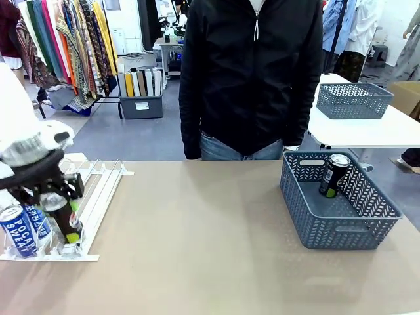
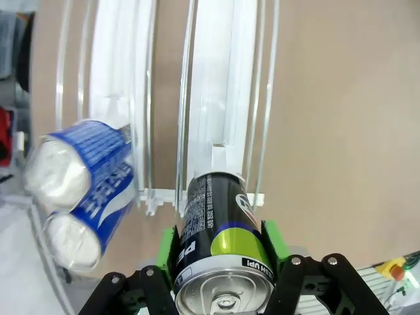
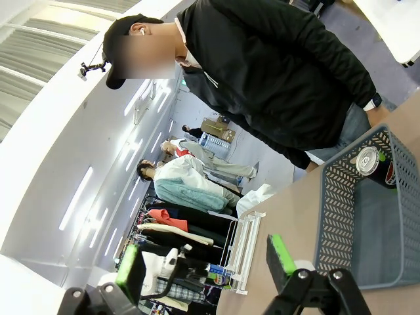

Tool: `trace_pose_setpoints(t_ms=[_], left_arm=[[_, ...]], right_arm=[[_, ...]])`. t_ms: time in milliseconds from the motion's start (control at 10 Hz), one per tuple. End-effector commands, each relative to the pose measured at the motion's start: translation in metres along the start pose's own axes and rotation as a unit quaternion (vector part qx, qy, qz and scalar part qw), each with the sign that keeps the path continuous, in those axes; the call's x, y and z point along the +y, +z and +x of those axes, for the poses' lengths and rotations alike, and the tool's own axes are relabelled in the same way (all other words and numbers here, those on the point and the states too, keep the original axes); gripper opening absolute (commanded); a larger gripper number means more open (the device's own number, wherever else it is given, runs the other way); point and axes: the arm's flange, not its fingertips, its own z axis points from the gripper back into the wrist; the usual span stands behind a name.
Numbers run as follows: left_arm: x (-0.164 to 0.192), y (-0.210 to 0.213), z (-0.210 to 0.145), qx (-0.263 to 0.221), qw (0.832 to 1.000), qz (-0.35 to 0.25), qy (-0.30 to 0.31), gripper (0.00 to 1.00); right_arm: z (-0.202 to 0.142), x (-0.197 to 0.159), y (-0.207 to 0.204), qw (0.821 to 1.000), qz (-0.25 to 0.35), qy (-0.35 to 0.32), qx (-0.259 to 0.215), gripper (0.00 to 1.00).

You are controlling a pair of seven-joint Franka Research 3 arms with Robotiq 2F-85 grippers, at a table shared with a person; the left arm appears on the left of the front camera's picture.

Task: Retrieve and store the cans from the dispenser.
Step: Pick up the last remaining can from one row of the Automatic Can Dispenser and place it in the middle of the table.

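The left gripper (image 2: 222, 252) has its green pads (image 2: 274, 244) clamped on both sides of a black Pepsi can (image 2: 216, 210) at the low end of the dispenser (image 2: 226, 98). Two blue Pocari Sweat cans (image 2: 88, 177) lie in the adjacent lane. The right gripper (image 3: 205, 266) has its jaws wide and empty. A second black can (image 1: 335, 174) stands in the grey mesh basket (image 1: 315, 230).

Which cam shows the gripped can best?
Left wrist view: the black Pepsi can sits close up between the left gripper's green pads at the dispenser's low end. Front view shows it partly hidden by the arm; right wrist view, far off and tiny.
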Motion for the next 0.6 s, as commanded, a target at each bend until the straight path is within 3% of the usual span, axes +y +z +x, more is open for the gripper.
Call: trace_pose_setpoints(t_ms=[0, 300, 500], left_arm=[[-0.005, 0.075, -0.004, -0.067, 0.998, 0.005, 0.007, 0.00], [-0.007, 0.141, -0.025, -0.065, 0.998, -0.015, 0.012, 0.00], [0.006, 0.147, -0.033, -0.073, 0.995, -0.055, 0.038, 0.00]], right_arm=[[0.002, 0.003, -0.001, 1.000, 0.015, 0.002, -0.010, 1.00], [0.002, 0.003, -0.001, 1.000, 0.015, 0.002, -0.010, 1.00], [0.002, 0.003, -0.001, 1.000, 0.015, 0.002, -0.010, 1.00]])
